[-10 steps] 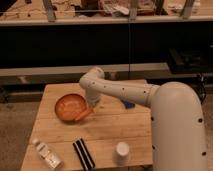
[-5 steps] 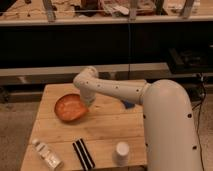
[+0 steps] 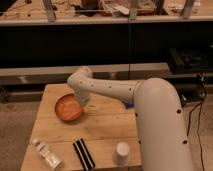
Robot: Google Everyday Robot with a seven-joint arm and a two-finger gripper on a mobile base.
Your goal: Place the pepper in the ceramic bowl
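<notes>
My arm has swung further toward the table's left side since a moment ago, so that my elbow now bends over the far edge and my wrist drops down at the right rim of the ceramic bowl (image 3: pixel 68 108). My gripper (image 3: pixel 81 103) sits low there, just at the bowl's right edge, but my own wrist covers most of it.

The bowl rests on the wooden table (image 3: pixel 107 127) near the far left corner. My gripper holds an orange strip over the bowl's near right part, which looks like the pepper (image 3: pixel 74 113), though it blends with the bowl's colour and I cannot be sure of its outline.

Along the near edge, a clear plastic bottle (image 3: pixel 46 154) lies on its side at the near left corner, a black-and-white striped object (image 3: pixel 83 154) lies beside it toward the middle, and a white cup (image 3: pixel 121 153) stands upright further right. A bit of blue (image 3: pixel 128 105) peeks out beneath my forearm.
</notes>
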